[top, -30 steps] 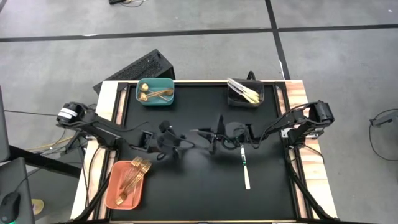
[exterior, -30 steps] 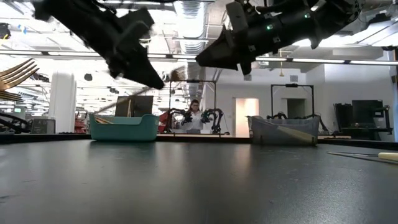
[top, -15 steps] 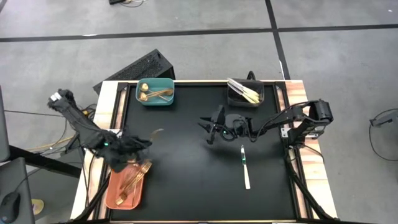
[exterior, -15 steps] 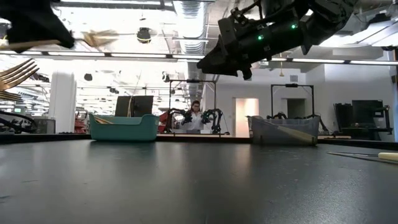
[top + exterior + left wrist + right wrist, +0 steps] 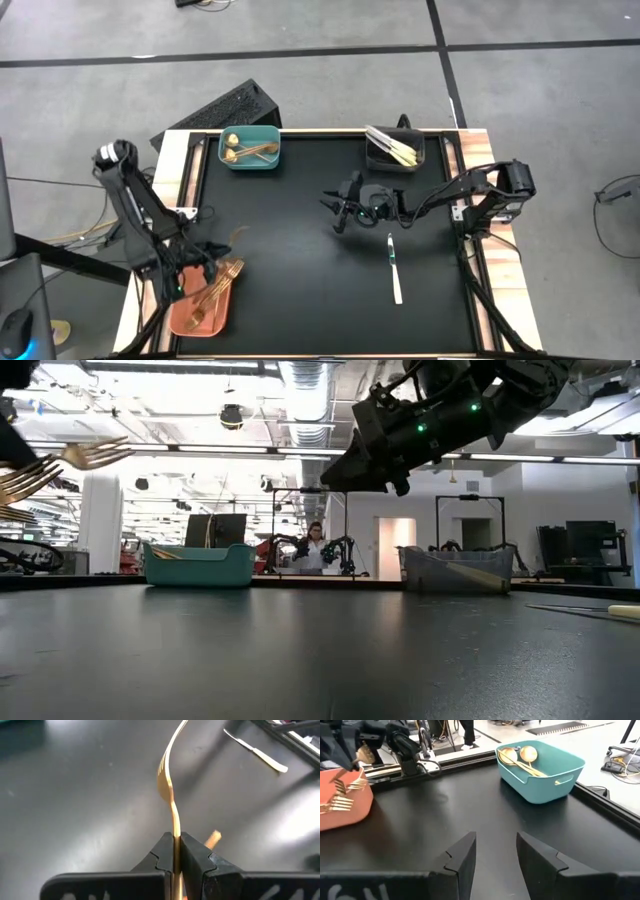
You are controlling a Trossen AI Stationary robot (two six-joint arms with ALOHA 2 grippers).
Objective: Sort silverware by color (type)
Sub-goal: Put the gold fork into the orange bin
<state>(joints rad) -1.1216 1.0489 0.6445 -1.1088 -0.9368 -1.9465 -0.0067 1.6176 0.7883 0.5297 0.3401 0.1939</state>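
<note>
The left gripper hangs over the salmon tray at the table's near left corner, its fingers pinching the handle of a gold fork whose tines point out over the black mat. More gold forks already lie in that tray. The right gripper hovers above the middle of the mat with its fingers spread and nothing between them. Just beside it, toward the near right, a white knife lies alone on the mat, with nothing across it. At the far edge sit a teal bin holding gold spoons and a dark bin holding white knives. A black perforated block rests off the table's far left corner. In the low view a person shows far back in the room, between the two bins.
</note>
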